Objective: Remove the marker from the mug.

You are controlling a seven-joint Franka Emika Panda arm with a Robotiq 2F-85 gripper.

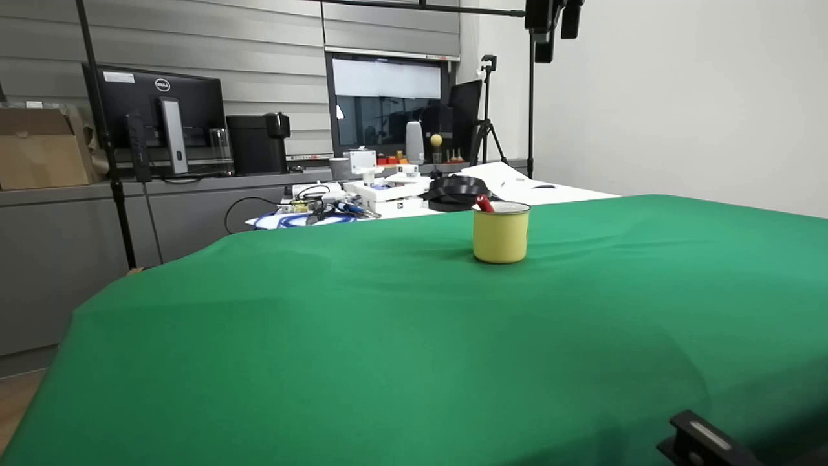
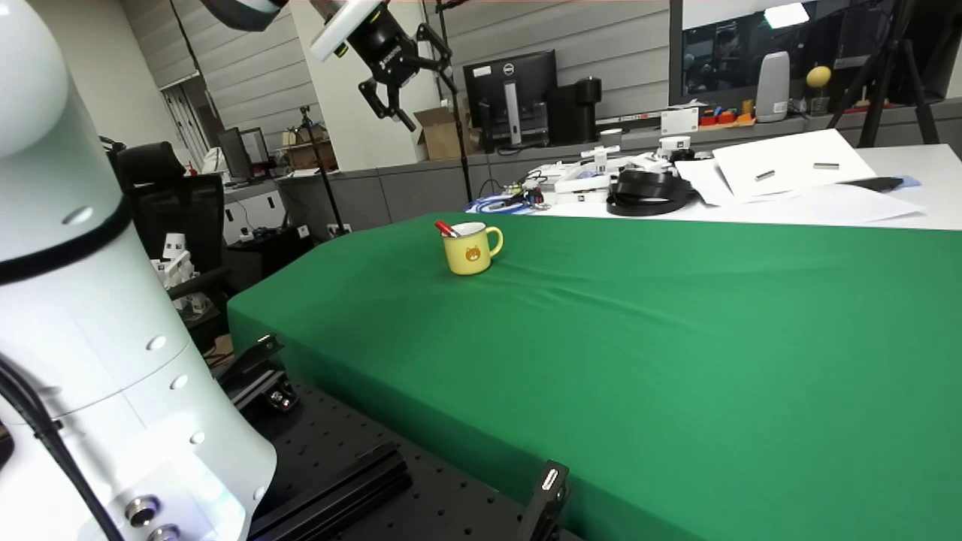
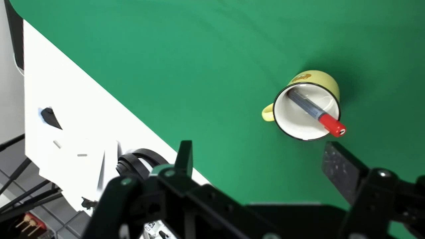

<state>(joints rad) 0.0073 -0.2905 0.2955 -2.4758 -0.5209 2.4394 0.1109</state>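
Note:
The yellow mug (image 1: 500, 237) stands upright on the green cloth, and it also shows in an exterior view (image 2: 467, 256) with its handle and a bear print. The wrist view looks down into its white inside, past its yellow wall (image 3: 323, 81). The marker (image 3: 308, 108) leans in the mug, its grey body inside and its red end over the rim. The red end shows in both exterior views (image 1: 484, 204) (image 2: 446, 228). My gripper (image 2: 430, 99) is open and empty, high above the table. In the wrist view its fingers (image 3: 259, 146) are wide apart, below the mug in the picture.
The green cloth (image 2: 676, 338) covers the table. Behind it a white table (image 2: 924, 180) bears papers, a black coil (image 2: 650, 191) and white parts (image 1: 388, 191). Black clamps (image 2: 547, 496) sit at the cloth's near edge. A thin black pole (image 1: 107, 129) stands at the side.

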